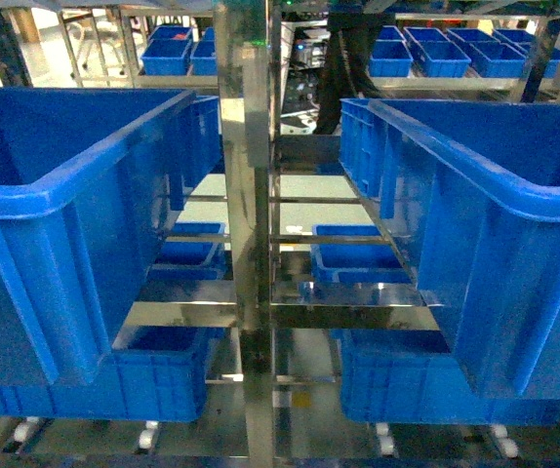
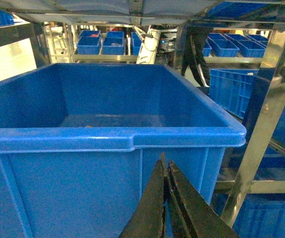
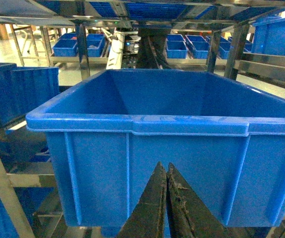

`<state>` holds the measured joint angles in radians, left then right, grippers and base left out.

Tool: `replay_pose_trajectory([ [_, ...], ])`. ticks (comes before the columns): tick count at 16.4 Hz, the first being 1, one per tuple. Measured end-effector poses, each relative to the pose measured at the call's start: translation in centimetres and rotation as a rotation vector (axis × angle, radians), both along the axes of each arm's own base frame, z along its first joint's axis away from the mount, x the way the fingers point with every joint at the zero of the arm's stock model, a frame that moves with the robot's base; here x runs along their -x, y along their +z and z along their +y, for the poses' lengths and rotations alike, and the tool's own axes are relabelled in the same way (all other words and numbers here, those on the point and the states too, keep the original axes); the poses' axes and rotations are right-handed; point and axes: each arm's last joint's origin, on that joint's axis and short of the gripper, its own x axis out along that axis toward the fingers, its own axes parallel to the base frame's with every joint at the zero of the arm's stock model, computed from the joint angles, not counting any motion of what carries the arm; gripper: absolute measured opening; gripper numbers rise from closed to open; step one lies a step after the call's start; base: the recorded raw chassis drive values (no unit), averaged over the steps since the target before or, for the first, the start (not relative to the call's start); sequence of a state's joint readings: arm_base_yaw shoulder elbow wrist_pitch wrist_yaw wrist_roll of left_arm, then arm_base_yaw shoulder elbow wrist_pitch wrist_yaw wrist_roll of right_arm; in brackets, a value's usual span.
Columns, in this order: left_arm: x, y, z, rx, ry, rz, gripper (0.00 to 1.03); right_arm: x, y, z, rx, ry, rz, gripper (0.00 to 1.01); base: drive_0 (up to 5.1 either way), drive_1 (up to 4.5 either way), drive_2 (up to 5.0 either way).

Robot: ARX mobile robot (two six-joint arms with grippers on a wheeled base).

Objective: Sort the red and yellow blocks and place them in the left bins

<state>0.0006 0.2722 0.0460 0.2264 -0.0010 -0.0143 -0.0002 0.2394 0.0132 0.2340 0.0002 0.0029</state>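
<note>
Glossy bricks, probably light and slick, sat unseen beyond both pinched-shut, empty grippers, left gripper (image 2: 166,166) and right gripper (image 3: 165,168); grip flat sides.

Blue bins (image 1: 65,195) on steel rack (image 1: 251,244)

Reddish specks on the left bin (image 2: 107,139) floor, too blurred to identify as blocks

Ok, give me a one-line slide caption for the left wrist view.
Closed left gripper poised below the rim of a large blue bin on a metal rack; no blocks clearly visible inside.
</note>
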Motion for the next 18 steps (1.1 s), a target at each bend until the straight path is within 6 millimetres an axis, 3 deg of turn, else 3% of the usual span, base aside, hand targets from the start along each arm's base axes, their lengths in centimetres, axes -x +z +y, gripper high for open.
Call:
replay_pose_trajectory([
  [7,1.4,-1.4,0.0,-0.003,-0.007,0.041,0.02,1.5,-0.1,0.0,0.0,0.002,-0.011,0.02,0.0,0.0,0.0],
  [9,1.7,-0.9,0.0,-0.003,0.001,-0.007,0.02,1.5,-0.2,0.0,0.001,0.003,-0.002,0.02,0.0,0.0,0.0],
  [17,1.7,-1.1,0.0,-0.004,0.0,0.0,0.98,1.5,-0.3,0.0,0.0,0.0,0.003,1.0,0.0,0.0,0.0],
  [18,1.7,-1.1,0.0,-0.006,0.0,0.0,0.98,1.5,-0.3,0.0,0.0,0.0,0.003,0.97,0.0,0.0,0.0],
])
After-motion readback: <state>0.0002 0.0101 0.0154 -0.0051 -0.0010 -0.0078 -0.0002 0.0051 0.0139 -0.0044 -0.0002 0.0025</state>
